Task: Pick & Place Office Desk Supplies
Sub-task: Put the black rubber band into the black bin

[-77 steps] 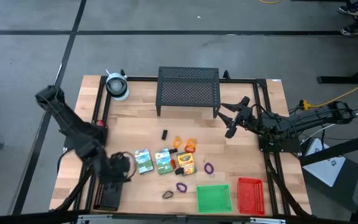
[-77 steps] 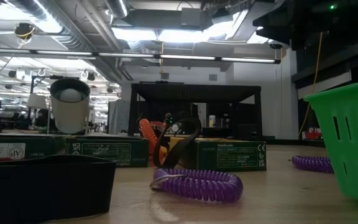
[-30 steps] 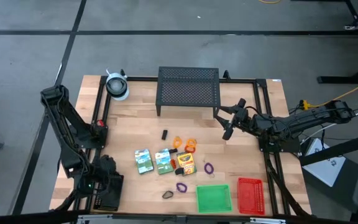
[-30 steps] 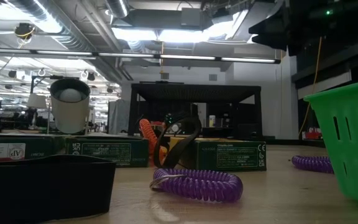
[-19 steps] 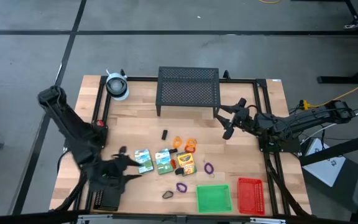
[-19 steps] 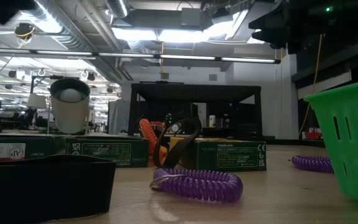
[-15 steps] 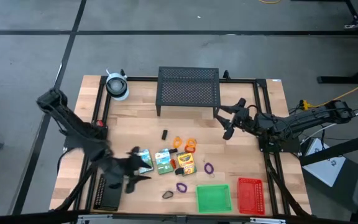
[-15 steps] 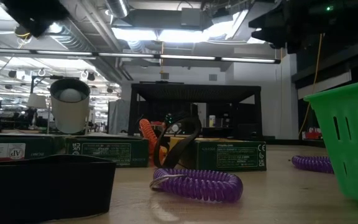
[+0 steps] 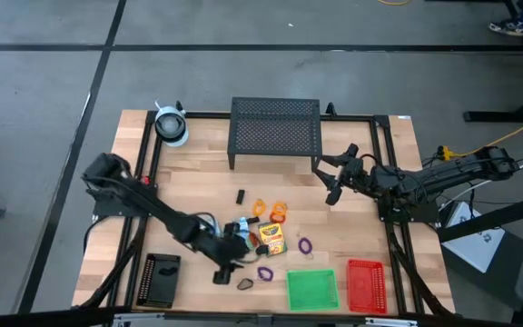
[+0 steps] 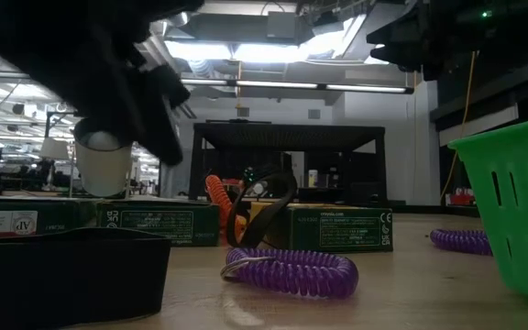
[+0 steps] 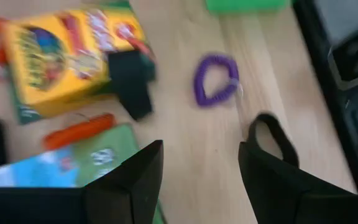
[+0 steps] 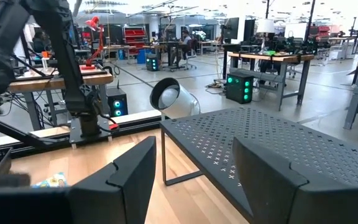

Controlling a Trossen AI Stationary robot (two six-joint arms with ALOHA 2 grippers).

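Your left pincer point(image 9: 226, 257) hangs spread over the cluttered desk point(image 9: 198, 182), empty, ready to pick: the purple loop point(image 11: 216, 79) lies just ahead, the crayon box point(image 11: 61, 59) beside it. Your right pincer point(image 9: 334, 177) waits spread, well apart.

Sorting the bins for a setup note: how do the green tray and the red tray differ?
Colour: the green tray is bright green, the red tray red. Shape seen from above: the green tray looks wider and nearly square, the red tray narrower and longer. Place: the red tray sits nearer the table's right edge, the green tray beside it toward the middle. Both stand along the near edge, and both look empty.
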